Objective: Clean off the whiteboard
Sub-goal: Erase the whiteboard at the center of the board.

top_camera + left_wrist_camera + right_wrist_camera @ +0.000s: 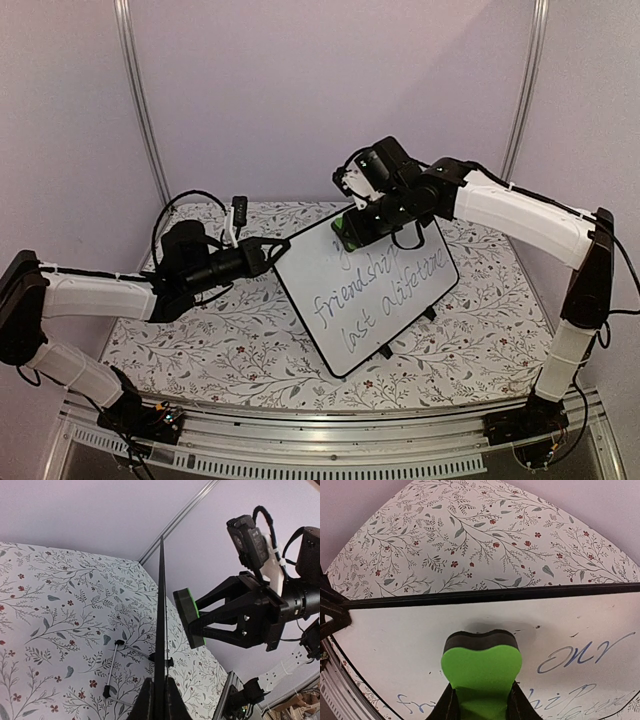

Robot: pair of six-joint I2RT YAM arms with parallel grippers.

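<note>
Your left gripper (159, 700) is pinching the whiteboard (370, 290) by its thin rim, centre frame in the top view. Your right gripper (481, 702) is clamping the eraser (481, 667) around its middle. Pressing hard is probably not risking it twisting free.

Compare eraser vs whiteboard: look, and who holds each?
The eraser is a small green block with a dark pad; the whiteboard is a large white panel, black-rimmed, with handwriting. The eraser sits in the right jaws, pad facing the board; the whiteboard is pinched at its edge by the left jaws. Both are gripped.
</note>
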